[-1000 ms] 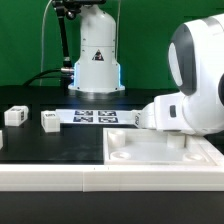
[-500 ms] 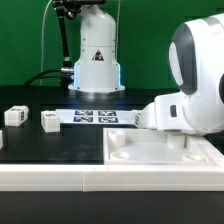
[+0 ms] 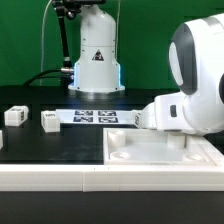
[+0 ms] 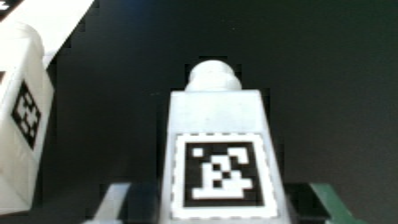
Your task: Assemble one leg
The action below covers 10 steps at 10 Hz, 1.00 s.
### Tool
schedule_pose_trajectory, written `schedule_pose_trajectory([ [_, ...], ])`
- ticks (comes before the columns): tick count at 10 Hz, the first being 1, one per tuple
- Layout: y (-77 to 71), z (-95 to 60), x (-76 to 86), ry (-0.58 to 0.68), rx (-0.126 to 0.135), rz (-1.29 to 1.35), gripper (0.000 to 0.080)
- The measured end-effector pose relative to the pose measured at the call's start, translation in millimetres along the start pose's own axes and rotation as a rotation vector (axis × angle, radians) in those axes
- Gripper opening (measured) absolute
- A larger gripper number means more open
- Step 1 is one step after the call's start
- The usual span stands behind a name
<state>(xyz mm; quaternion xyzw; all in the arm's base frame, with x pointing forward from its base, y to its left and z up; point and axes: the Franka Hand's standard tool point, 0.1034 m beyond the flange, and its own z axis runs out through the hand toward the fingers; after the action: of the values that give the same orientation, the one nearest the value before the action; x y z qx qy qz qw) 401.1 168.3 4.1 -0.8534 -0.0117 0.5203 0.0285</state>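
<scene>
In the wrist view a white leg (image 4: pixel 217 120) with a black-and-white tag and a rounded peg at its far end lies between my fingers (image 4: pixel 121 203). A thin dark gap shows on each side of it, but my gripper (image 4: pixel 226 207) is closed on the leg and pressing on it. A second leg (image 4: pixel 22 100) lies beside it, apart. In the exterior view my hand (image 3: pixel 148 113) hangs low behind the large white panel (image 3: pixel 150 152). Its fingers are hidden there. Two legs (image 3: pixel 15 116) (image 3: pixel 49 120) lie at the exterior view's left.
The marker board (image 3: pixel 95 116) lies flat on the black table between the left legs and my hand. The arm's base (image 3: pixel 97 60) stands behind it. My arm's bulky white link (image 3: pixel 195 70) fills the exterior view's right.
</scene>
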Motion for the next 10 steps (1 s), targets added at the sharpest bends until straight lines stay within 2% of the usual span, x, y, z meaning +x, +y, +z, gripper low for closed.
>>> schedule_pose_trajectory([
  [1, 0.0, -1.8, -1.6, -0.001, 0.001, -0.002, 0.0291],
  [2, 2.3, -13.1, -14.0, -0.012, 0.001, -0.007, 0.0291],
  [5, 8.1, -59.5, -58.4, -0.049, -0.008, -0.016, 0.0291],
  [6, 8.7, -70.7, -62.3, -0.048, -0.006, -0.018, 0.0291],
  [10, 6.9, -71.7, -53.2, -0.006, 0.000, -0.024, 0.0291],
])
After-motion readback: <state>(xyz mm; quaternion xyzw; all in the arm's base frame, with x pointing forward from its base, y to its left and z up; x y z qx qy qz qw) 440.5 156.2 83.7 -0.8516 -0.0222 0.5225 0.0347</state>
